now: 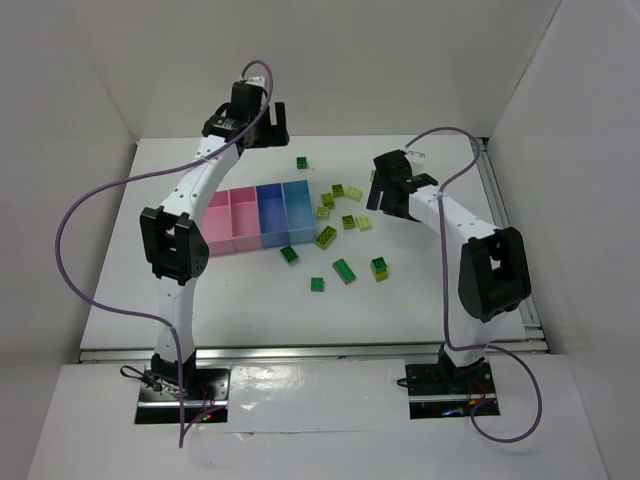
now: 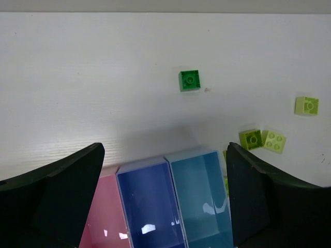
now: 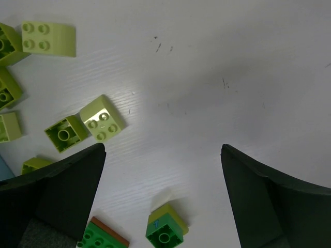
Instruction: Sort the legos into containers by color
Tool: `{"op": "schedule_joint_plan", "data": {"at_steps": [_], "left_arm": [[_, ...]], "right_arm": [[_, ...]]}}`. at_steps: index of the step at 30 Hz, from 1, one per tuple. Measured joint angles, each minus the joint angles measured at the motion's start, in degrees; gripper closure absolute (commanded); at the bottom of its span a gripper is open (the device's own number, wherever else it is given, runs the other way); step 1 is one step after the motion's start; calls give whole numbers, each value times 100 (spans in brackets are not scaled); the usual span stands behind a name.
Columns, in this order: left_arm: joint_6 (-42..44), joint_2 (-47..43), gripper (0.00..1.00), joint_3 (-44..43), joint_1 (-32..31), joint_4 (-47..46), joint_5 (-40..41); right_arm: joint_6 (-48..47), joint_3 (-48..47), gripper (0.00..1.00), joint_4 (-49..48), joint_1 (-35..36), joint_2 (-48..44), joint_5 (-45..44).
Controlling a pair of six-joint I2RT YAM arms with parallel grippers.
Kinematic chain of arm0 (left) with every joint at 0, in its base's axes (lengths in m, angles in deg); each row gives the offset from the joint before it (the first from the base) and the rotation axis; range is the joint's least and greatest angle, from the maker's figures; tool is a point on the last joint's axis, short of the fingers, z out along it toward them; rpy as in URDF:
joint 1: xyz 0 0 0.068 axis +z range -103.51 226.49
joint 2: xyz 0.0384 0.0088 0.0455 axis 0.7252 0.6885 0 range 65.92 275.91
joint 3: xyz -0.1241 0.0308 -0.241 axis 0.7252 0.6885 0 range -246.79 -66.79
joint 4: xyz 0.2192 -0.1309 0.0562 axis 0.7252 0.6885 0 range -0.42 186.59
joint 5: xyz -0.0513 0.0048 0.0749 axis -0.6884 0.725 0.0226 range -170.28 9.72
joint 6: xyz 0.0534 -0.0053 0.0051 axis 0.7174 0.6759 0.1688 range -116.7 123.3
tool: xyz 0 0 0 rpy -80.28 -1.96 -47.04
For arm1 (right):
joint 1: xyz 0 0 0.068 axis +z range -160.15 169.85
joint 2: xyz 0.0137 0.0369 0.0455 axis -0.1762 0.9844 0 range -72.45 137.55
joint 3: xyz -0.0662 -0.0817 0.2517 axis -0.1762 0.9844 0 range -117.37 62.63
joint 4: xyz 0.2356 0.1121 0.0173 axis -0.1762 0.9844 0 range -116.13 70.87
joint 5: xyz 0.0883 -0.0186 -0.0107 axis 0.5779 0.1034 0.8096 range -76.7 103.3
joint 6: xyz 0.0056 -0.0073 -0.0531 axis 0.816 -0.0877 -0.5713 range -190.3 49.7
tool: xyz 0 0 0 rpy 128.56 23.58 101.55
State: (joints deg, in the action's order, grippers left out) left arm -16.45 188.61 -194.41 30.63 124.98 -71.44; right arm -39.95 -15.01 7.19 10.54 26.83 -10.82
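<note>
1. my left gripper (image 2: 164, 155) stands wide open with nothing between its fingers. it hangs above the far end of the bins (image 2: 168, 161).
2. under it, from left to right, i see part of a pink bin (image 2: 103, 217), then the dark blue bin (image 2: 150, 206) and the light blue bin (image 2: 201, 196). from the top view the bins (image 1: 257, 215) are a joined row of four, the two pink ones on the left.
3. beyond the bins a single dark green lego (image 2: 189, 80) lies alone on the white bench (image 2: 77, 77), well apart from the others.
4. to the right of the light blue bin two yellow-green legos (image 2: 251, 138) touch each other, and another one (image 2: 307, 105) lies farther right.
5. my right gripper (image 3: 163, 152) is also spread wide and holds nothing. it hovers over bare bench at the right edge of the scattered legos (image 1: 348, 221).
6. just left of its left finger a yellow-green lego (image 3: 102, 118) touches a second one (image 3: 64, 133) that lies flipped, hollow side up. more yellow-green ones crowd the left edge of that view.
7. nearer to me, a stacked lego (image 3: 165, 230) has yellow-green and dark green parts. a dark green piece (image 3: 101, 237) lies beside it.
8. from above, the yellow-green legos cluster just right of the light blue bin, and most of the dark green ones (image 1: 317, 285) lie on the near side of the bins.
</note>
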Motion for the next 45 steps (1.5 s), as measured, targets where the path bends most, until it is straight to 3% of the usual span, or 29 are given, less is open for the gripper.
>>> {"op": "schedule_joint_plan", "data": {"at_steps": [7, 16, 29, 45], "left_arm": [[-13, 216, 0, -136, -4, 59, -131], [-37, 785, 0, -367, -42, -669, -343], [-382, 2463, 14, -1091, -271, -1847, -262], [-595, 3154, 26, -1362, -319, -2155, -107]], "right_arm": [[4, 46, 0, 2, -59, 129, -48], [-76, 46, 0, 0, -37, 146, 0], [-280, 122, 0, -35, 326, 116, -42], [-264, 232, 0, -98, 389, 63, -68]]}}
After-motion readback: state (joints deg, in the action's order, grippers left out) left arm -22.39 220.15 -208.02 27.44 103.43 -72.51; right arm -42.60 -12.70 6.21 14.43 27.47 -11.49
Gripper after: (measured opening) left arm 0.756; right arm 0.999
